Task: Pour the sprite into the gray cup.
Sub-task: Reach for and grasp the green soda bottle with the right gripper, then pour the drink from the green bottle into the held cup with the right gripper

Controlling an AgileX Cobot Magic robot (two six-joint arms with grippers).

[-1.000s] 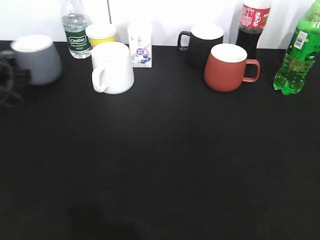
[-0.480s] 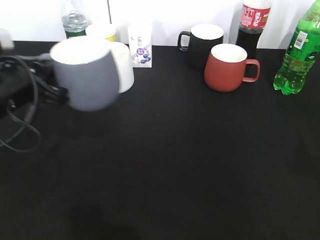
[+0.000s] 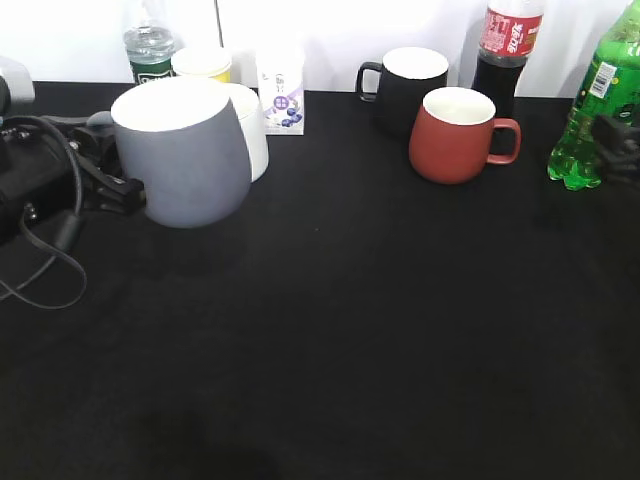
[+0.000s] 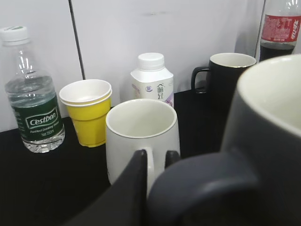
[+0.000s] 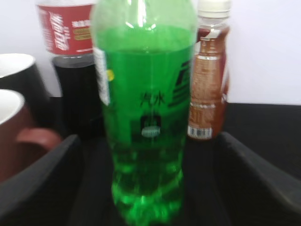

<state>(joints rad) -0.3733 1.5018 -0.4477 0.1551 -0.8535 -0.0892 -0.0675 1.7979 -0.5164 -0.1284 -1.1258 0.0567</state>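
Observation:
The gray cup [image 3: 185, 150] hangs upright well above the black table at the left, in front of the white mug. My left gripper [image 3: 112, 185] is shut on its handle; in the left wrist view the two fingers [image 4: 156, 159] clamp the gray loop handle, with the gray cup [image 4: 273, 127] filling the right side. The sprite [image 3: 592, 105] stands at the far right edge. My right gripper [image 3: 620, 140] is open beside it. In the right wrist view the sprite [image 5: 146, 94] stands between the wide-open fingers [image 5: 148, 139], which do not touch it.
White mug [image 3: 252, 125], yellow paper cup [image 3: 202, 63], water bottle [image 3: 148, 45] and small milk carton [image 3: 281, 90] stand at the back left. Black mug [image 3: 410, 85], red mug [image 3: 455, 135] and cola bottle [image 3: 505, 50] stand at the back right. A brown drink bottle [image 5: 209, 75] stands behind the sprite.
My left gripper has carried the gray cup from the far left edge to the right and nearer, in front of the white mug. My right gripper has come into view beside the sprite.

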